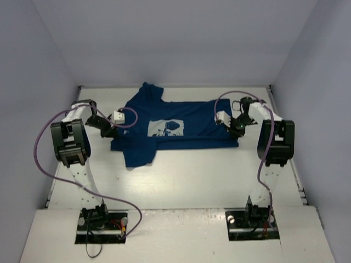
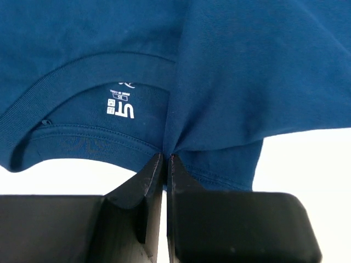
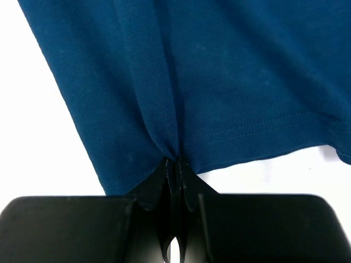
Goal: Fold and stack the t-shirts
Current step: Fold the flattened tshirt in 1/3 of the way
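Note:
A navy blue t-shirt [image 1: 175, 127] lies spread sideways on the white table, print side up, its pale square print [image 1: 166, 128] at the middle. Its collar end points left and its hem end right. My left gripper [image 1: 112, 131] is shut on the t-shirt at the collar edge, beside the white neck label [image 2: 123, 107]; the left wrist view has the cloth [image 2: 241, 82] pinched between the fingertips [image 2: 167, 159]. My right gripper [image 1: 235, 129] is shut on the t-shirt [image 3: 219, 76] at its stitched hem, with the fabric gathered into the closed fingertips [image 3: 175, 163].
White table [image 1: 192, 181] runs from the shirt to the arm bases. Grey-lavender walls enclose it at the left, back and right. A purple cable [image 1: 46, 131] loops off each arm. One sleeve [image 1: 138, 156] sticks out toward the near side, the other [image 1: 149, 92] toward the back wall.

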Controlling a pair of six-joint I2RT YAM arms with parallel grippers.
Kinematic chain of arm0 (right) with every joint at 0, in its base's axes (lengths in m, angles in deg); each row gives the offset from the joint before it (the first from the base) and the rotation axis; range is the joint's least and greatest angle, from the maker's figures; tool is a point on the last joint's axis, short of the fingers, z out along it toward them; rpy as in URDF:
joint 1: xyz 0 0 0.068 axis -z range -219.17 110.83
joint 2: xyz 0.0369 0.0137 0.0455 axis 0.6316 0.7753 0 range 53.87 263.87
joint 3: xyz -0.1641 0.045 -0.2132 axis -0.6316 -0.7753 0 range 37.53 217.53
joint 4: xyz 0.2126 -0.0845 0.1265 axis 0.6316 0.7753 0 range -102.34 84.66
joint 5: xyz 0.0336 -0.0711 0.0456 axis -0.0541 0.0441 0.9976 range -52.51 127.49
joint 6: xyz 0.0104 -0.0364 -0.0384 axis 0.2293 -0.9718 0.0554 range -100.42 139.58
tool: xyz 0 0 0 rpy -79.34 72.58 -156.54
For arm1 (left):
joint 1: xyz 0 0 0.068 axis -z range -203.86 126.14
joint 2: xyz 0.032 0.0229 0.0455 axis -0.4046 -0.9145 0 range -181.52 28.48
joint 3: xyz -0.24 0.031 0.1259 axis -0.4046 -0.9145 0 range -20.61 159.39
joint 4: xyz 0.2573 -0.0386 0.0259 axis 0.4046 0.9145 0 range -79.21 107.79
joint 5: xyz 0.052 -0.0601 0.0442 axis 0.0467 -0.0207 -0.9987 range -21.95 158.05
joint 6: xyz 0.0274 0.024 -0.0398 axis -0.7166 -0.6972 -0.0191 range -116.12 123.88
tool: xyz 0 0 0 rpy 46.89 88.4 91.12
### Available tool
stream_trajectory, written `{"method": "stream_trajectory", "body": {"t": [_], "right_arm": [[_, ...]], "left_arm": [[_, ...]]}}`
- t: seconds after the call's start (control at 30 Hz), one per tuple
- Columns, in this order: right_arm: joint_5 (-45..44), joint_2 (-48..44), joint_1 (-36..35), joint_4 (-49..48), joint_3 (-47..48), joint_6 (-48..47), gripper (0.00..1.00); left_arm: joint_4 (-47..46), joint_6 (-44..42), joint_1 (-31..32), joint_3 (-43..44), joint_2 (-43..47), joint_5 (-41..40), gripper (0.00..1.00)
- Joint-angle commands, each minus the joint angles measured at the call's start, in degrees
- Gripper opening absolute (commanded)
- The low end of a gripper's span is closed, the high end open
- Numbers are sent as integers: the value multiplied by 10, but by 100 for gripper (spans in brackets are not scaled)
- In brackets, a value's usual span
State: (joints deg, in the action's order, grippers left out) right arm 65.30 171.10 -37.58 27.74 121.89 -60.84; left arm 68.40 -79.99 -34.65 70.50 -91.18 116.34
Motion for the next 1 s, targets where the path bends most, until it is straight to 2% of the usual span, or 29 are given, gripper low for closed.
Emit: {"method": "stream_trajectory", "body": {"t": [0.0,0.07,0.1,0.17,0.2,0.23,0.5,0.53,0.57,0.67,0.7,0.8,0.87,0.93,0.97], "right_arm": [[2,22,5,4,34,24,12],[5,19,4,4,38,33,29],[7,17,4,4,44,44,35],[11,10,2,5,56,71,46],[10,-2,1,6,59,78,50],[9,-13,0,8,57,85,52],[-7,-221,-26,18,-22,72,56],[-6,-240,-37,18,-31,79,54],[7,-257,-44,18,-37,87,48],[48,-293,-87,10,-60,89,22],[51,-300,-109,7,-71,91,22],[54,-310,-201,-51,-112,119,29],[50,-315,-256,-100,-141,121,41],[53,-321,-290,-134,-164,108,45],[61,-317,-319,-186,-186,111,48]], "left_arm": [[16,21,-2,32,10,3,0],[16,23,-1,31,10,1,4],[16,32,0,32,13,0,15],[16,56,2,36,23,-3,45],[16,75,2,38,37,-3,53],[17,93,2,39,50,-2,56],[15,143,1,-29,233,1,64],[15,151,1,-46,255,0,68],[15,154,2,-67,279,0,70],[15,129,10,-128,345,-10,71],[15,115,19,-148,347,-24,71],[15,45,54,-218,390,-47,70],[15,-6,64,-246,413,-35,69],[15,-70,68,-270,426,-16,67],[15,-104,66,-300,434,3,66]]}}
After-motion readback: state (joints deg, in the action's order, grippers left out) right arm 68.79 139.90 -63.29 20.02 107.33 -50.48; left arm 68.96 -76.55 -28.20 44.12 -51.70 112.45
